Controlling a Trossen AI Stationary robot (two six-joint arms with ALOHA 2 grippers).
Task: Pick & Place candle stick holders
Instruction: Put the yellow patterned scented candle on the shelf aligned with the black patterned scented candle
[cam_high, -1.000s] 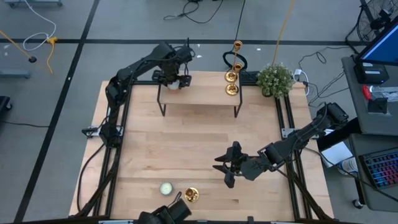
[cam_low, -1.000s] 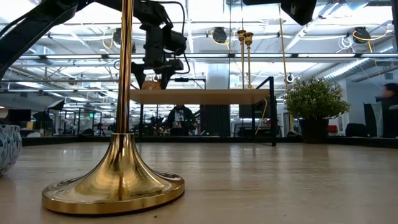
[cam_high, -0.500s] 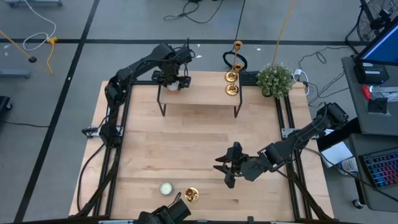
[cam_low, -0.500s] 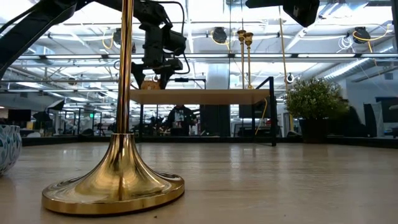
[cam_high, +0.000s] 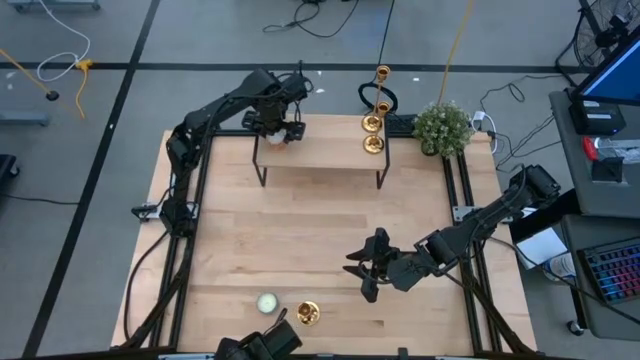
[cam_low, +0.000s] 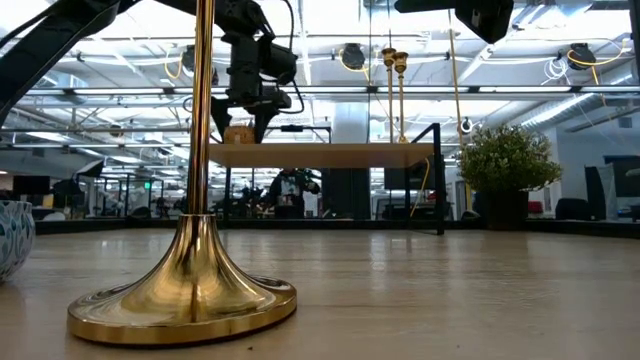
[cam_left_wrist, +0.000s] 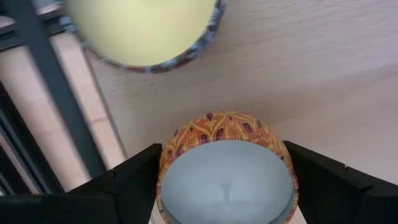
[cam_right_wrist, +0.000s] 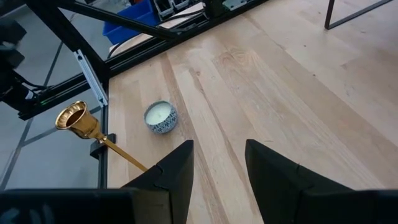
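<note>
1. Candlesticks stand apart on the wooden table (cam_high: 300, 240): two gold candlestick holders (cam_high: 373, 133) sit close together at the right end of the small raised shelf (cam_high: 320, 155) at the far edge, and a third holder (cam_high: 309, 313) stands alone at the near edge.
2. Left gripper (cam_high: 280, 128) hangs over the left end of that shelf; its wrist view shows the fingers (cam_left_wrist: 134, 180) spread to either side of an orange patterned candle tin (cam_left_wrist: 227, 165) with pale wax, though whether they press on it cannot be told.
3. Just beyond that tin on the shelf sits a second tin (cam_left_wrist: 143, 28) with yellowish wax.
4. Right gripper (cam_high: 368, 268) hovers above the right half of the table, well short of the shelf, its fingers (cam_right_wrist: 174, 171) parted with nothing between them.
5. Seen from the right wrist, the lone holder (cam_right_wrist: 81, 124) rises at the table's near edge, with a blue-and-white candle tin (cam_right_wrist: 161, 117) just beside it.
6. Level with the tabletop, that holder's flared base (cam_low: 185, 295) fills the foreground, with the shelf (cam_low: 320, 155) behind.
7. Beside the shelf at the far right corner stands a small potted plant (cam_high: 441, 127).
</note>
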